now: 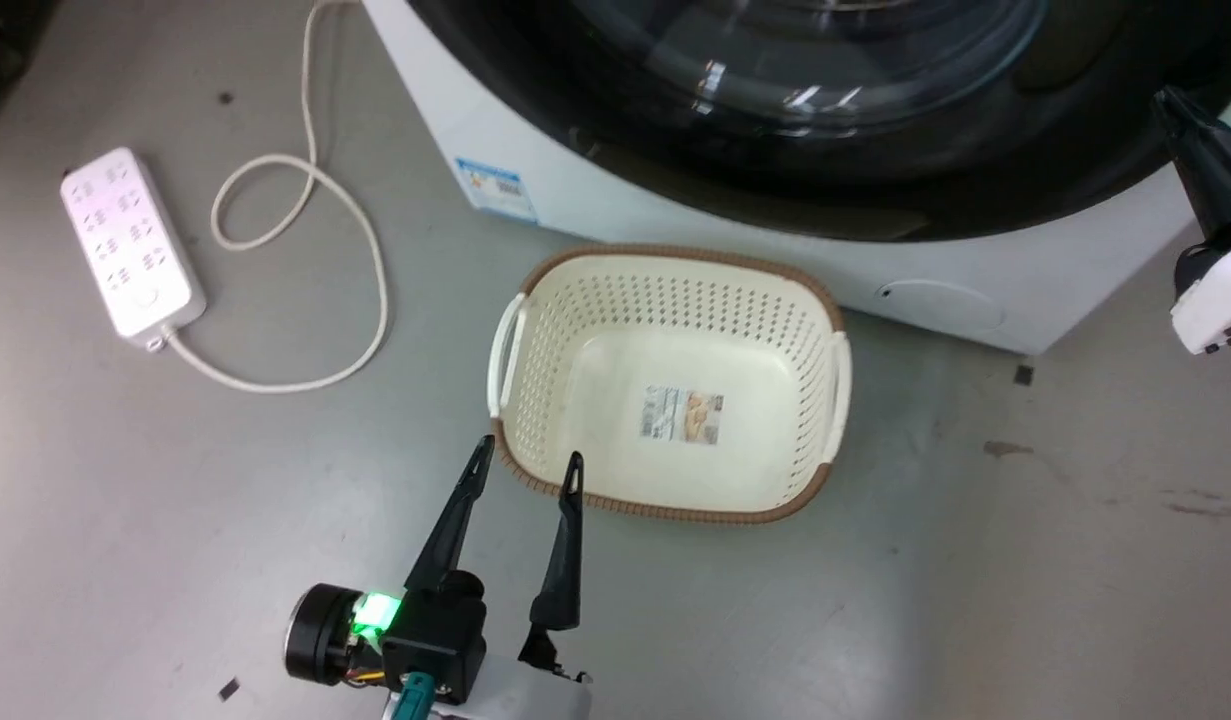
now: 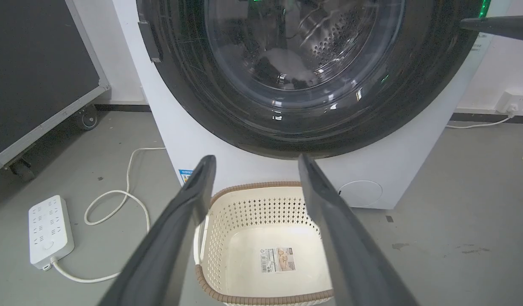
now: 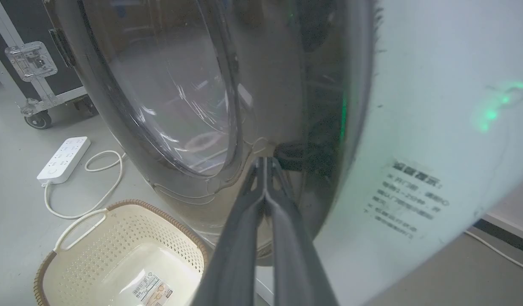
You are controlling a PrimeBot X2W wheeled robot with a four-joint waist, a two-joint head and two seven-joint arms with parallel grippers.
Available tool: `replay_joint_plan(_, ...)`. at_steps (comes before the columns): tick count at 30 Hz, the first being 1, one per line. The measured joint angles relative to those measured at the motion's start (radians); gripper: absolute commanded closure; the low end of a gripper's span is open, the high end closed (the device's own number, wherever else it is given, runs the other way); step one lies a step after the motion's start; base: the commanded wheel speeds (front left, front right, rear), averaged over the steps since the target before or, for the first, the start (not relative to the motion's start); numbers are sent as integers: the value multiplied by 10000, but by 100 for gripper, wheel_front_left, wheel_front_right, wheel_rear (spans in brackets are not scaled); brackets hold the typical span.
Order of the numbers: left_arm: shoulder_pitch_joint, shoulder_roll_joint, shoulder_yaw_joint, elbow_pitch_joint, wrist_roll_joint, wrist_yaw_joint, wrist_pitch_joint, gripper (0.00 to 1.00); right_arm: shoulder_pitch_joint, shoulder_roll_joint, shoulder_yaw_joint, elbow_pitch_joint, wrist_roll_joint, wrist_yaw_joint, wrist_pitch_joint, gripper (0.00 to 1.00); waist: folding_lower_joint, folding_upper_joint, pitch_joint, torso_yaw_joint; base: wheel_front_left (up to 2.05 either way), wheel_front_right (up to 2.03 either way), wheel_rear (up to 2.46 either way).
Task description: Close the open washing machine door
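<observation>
Power strip: white multi-socket power strip [image 1: 130, 240] on grey floor [image 1: 975, 560], well left of washer.
Left gripper: left gripper [image 1: 529, 455] spread wide, empty, at basket's near-left corner.
Basket: cream perforated plastic basket with brown rim [image 1: 665, 300] on floor, just in front of washer, below door.
Washer: white front-loading washing machine [image 1: 615, 210].
Door: large round door with glossy black rim and clear glass centre [image 1: 875, 200] lies against washer front; can't tell if latched.
Right gripper: right gripper [image 3: 264, 165] fingers pressed together, empty, tips at door's black rim.
</observation>
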Motion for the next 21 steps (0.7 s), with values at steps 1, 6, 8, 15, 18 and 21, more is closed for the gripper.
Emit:
replay_joint_plan(1,0,0,35,27,0,-6,0,0,10,31,21,17,23,-6,-82,100,0,0,-86,-46,0,0,0)
replay_joint_plan(6,22,40,474,188,-82,-182,0,0,893,255,-36,-593,205,-94,-472,0,-1,0,-835,-394,0,0,0)
replay_joint_plan(8,48,46,548,236,-88,-207,0,0,1237,316,-178,-732,196,-94,-493,0,-1,0,-992,-466,0,0,0)
replay_joint_plan(15,639,190,1417,410,-443,-554,0,0,4375,1325,-2531,-3139,-1421,-94,-516,0,-3,0,-2224,-1293,0,0,0)
replay_joint_plan(18,844,255,1601,428,-441,-734,0,0,5604,1994,-3519,-3875,-2201,-96,-516,0,-3,0,-2587,-1687,0,0,0)
replay_joint_plan(21,911,249,1693,426,-441,-815,0,0,6318,2539,-4061,-4380,-2596,-96,-518,0,-4,0,-2778,-1948,0,0,0)
